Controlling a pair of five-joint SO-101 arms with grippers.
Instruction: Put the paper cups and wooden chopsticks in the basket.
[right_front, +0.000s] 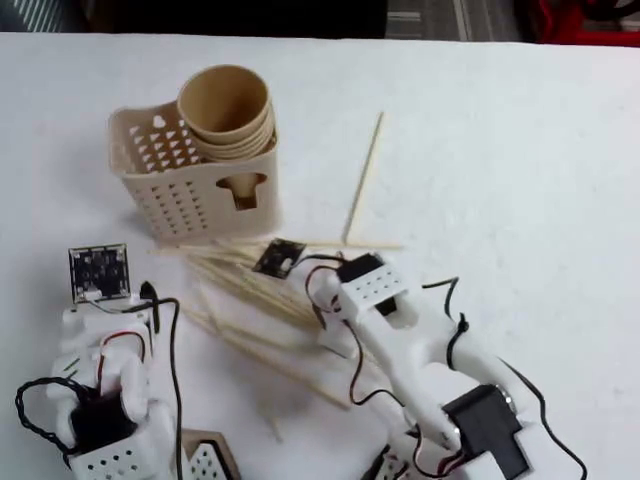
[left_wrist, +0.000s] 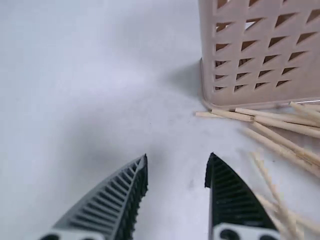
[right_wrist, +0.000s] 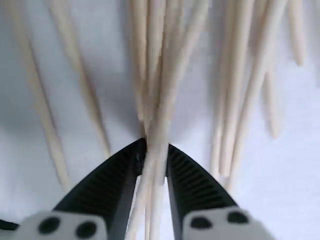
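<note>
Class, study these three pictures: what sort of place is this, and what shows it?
Probably a robotics test bench, not a kitchen: two white robot arms with bare wiring stand on a plain white table, with a beige perforated plastic basket and loose wooden chopsticks laid out as props.

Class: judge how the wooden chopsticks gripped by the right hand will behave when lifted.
Probably stiff: the wooden chopsticks run straight, without sag. Several are bunched in the right hand, so one may slip out as it rises. They look thin and light, so loose ones would likely scatter if pushed.
</note>
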